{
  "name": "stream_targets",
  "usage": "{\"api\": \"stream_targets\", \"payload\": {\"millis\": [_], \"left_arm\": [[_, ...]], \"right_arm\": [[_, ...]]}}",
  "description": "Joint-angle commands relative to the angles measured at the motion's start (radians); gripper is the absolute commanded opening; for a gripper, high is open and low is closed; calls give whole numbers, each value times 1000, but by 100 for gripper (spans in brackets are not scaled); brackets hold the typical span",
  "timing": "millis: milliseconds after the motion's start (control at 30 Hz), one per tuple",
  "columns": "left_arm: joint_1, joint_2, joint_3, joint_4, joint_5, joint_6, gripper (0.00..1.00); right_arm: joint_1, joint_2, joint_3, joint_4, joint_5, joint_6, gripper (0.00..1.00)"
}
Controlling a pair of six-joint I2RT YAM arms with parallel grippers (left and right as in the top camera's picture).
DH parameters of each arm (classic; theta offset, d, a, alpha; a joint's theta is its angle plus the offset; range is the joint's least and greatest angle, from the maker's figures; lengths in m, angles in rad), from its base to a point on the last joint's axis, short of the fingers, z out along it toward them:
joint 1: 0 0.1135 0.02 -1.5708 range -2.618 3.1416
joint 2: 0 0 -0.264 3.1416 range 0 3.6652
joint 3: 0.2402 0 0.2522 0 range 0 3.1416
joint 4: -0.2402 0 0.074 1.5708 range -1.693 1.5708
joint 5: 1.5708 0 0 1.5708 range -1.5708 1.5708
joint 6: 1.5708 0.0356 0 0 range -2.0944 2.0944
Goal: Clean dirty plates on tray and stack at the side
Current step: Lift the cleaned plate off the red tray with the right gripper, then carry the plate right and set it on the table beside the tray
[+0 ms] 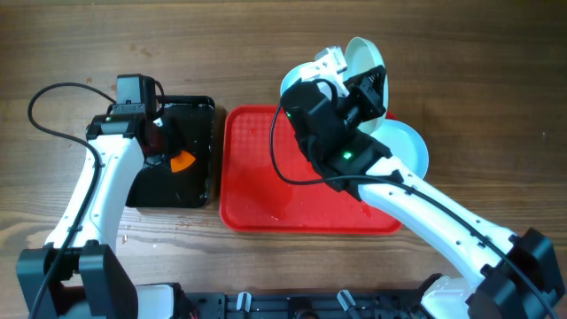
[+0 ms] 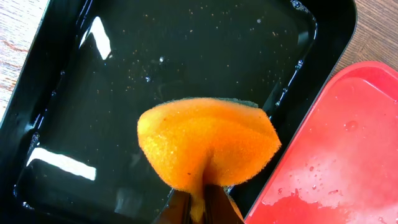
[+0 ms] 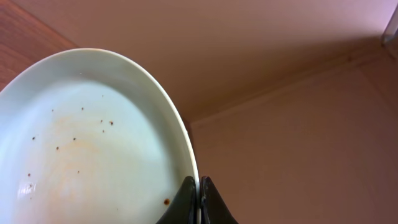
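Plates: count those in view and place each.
3. The held plate is raised in the right gripper. The second plate lies at the red tray's right edge. The third plate peeks out left of that gripper, mostly hidden.

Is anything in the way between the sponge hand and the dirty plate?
Only the red tray lies between the left gripper with its sponge and the raised plate; the right arm's black wrist crowds its near side.
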Motion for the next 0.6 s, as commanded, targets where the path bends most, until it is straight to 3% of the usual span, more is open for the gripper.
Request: {"api": "stream_targets", "payload": {"millis": [0, 100, 167, 333, 467, 567], "left_arm": [[5, 6, 6, 2, 8, -10, 4], [5, 6, 6, 2, 8, -10, 4], [5, 6, 6, 2, 8, -10, 4], [5, 6, 6, 3, 8, -9, 4], [5, 6, 6, -5, 8, -9, 4], [5, 6, 6, -8, 8, -9, 4]], "right_arm": [[2, 6, -3, 6, 21, 67, 5], [-19, 5, -3, 0, 19, 144, 5], [-59, 2, -3, -98, -76, 306, 5], [-187, 1, 0, -415, -625, 901, 5], [-302, -20, 14, -413, -995, 1066, 5], [-426, -84, 16, -406, -1160, 1131, 5]]}}
